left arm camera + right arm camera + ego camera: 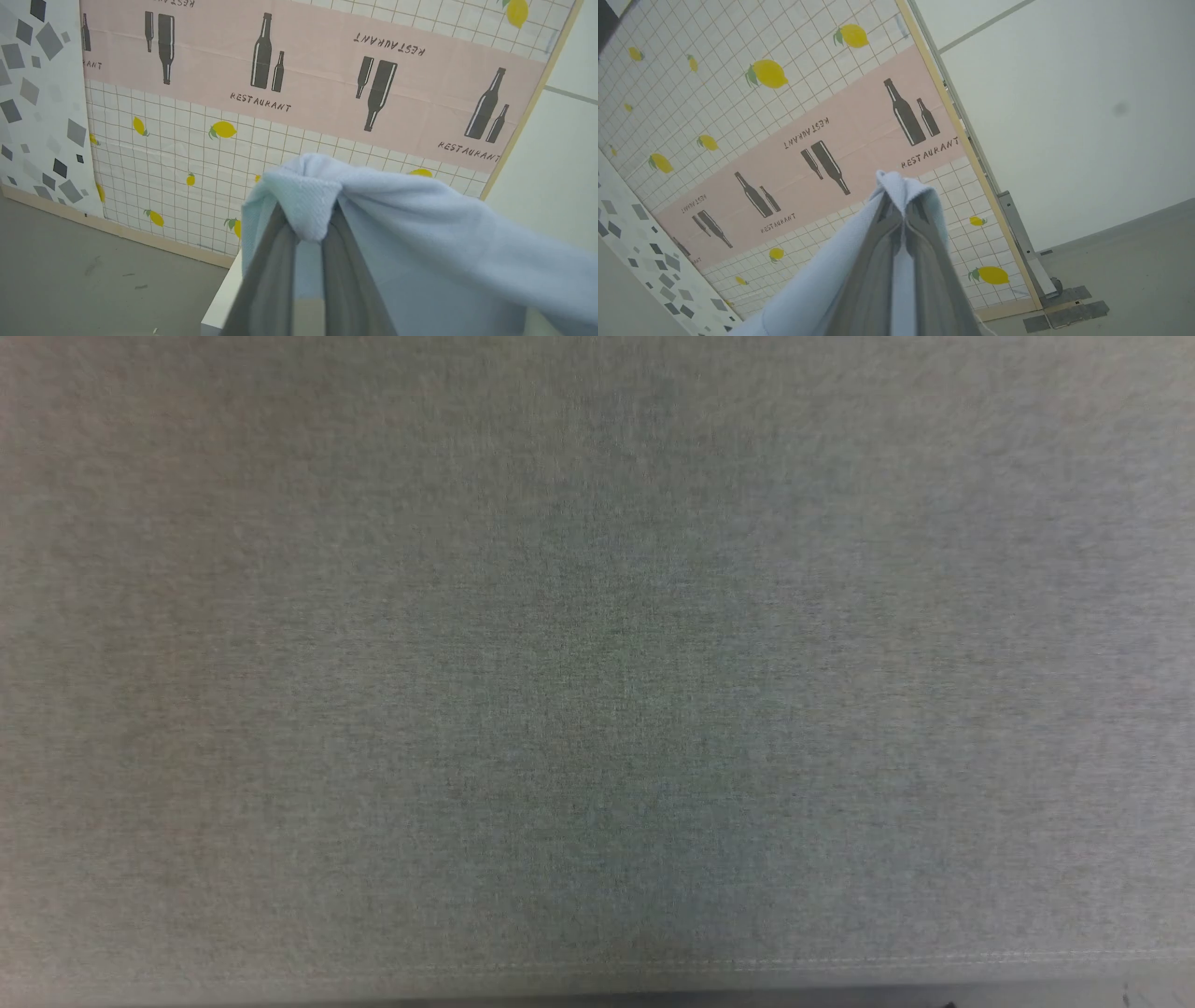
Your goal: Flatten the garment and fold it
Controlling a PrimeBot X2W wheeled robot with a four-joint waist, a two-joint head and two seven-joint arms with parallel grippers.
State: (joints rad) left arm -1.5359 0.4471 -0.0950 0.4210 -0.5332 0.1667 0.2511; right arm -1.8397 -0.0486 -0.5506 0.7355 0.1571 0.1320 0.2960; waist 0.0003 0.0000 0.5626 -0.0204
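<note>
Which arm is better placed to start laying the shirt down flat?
Probably left: the left tool pinches the garment beside a white table edge; the right tool, also gripping, faces wall and floor.

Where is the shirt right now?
The shirt is held up, pinched in the left gripper and the right gripper in their wrist views, before the lemon-and-bottle wall panel.
</note>
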